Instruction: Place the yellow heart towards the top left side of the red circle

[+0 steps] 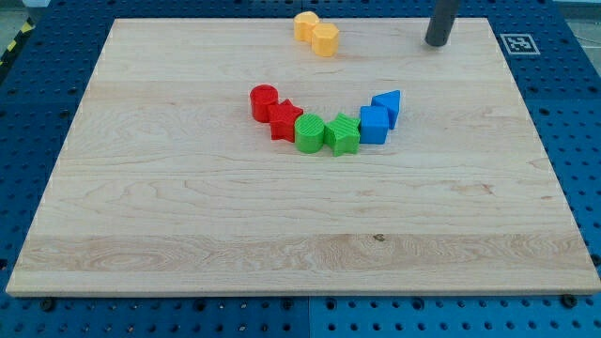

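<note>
My tip [437, 43] – bare rod, no fingers – sits at worktop [141, 216] top, right of yellow heart [305, 25]; recommend approaching from behind, pushing down-left toward red circle [264, 99], w/o disturbing adjoining yellow block [325, 39].

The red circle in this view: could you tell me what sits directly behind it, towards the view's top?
Behind the red circle only bare wooden board shows. The two yellow blocks lie farther up and to the view's right; my tip is farther right still. Nothing appears hidden behind it.
</note>
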Controlling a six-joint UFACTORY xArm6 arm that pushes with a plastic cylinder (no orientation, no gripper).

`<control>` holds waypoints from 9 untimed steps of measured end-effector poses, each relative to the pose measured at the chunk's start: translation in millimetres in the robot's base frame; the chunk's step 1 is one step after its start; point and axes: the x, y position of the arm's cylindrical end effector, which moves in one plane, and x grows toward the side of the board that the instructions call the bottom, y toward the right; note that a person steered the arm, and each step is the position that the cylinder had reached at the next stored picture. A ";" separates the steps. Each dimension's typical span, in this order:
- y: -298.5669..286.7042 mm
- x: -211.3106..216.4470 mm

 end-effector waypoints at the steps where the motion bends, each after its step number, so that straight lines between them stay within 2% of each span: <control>1: -38.0 -41.3; 6: -98.6 -41.1; 7: -119.0 -40.8; 8: -172.9 -40.5; 9: -187.6 -40.4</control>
